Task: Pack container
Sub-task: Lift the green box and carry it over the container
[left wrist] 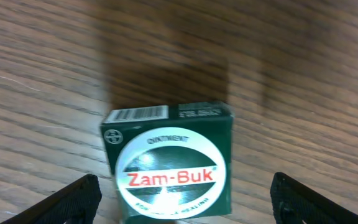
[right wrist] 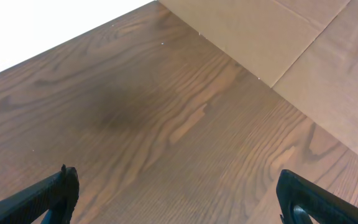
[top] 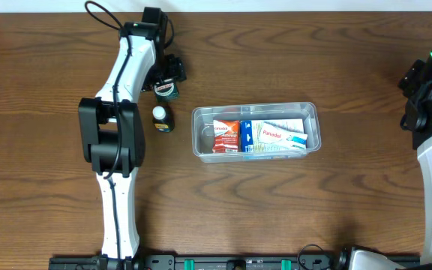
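Reference: clock positions are read from above, with the container at the dial centre and 6 o'clock toward the arm bases.

1. Container. The clear plastic container (top: 203,133) sits on the wooden surface (top: 276,210) near its middle, long side running 9 to 3 o'clock. It is apart from both arms.
2. Packed items. Three cartons lie inside: a red box (top: 226,136) toward 9 o'clock and a blue-and-white box (top: 276,135) toward 3 o'clock with a white Panadol box on top. Some floor space shows at the 9 o'clock end.
3. Unpacked items. A small dark bottle with a white cap (top: 160,118) stands just outside the container at 9 o'clock. Farther out, at about 10 o'clock, lies a green Zam-Buk ointment box (left wrist: 169,168).
4. Left hand. The left hand (left wrist: 185,202) hangs over the Zam-Buk box, its fingers spread wide on either side and clear of the box. It has hold of nothing.
5. Right hand. The right hand (right wrist: 179,193) is far off toward 2 o'clock, fully spread over bare wood, empty.

Status, as a judgement: roughly half complete. Three items are in; the bottle and the Zam-Buk box are not yet packed. The Zam-Buk box looks to be the next pick.
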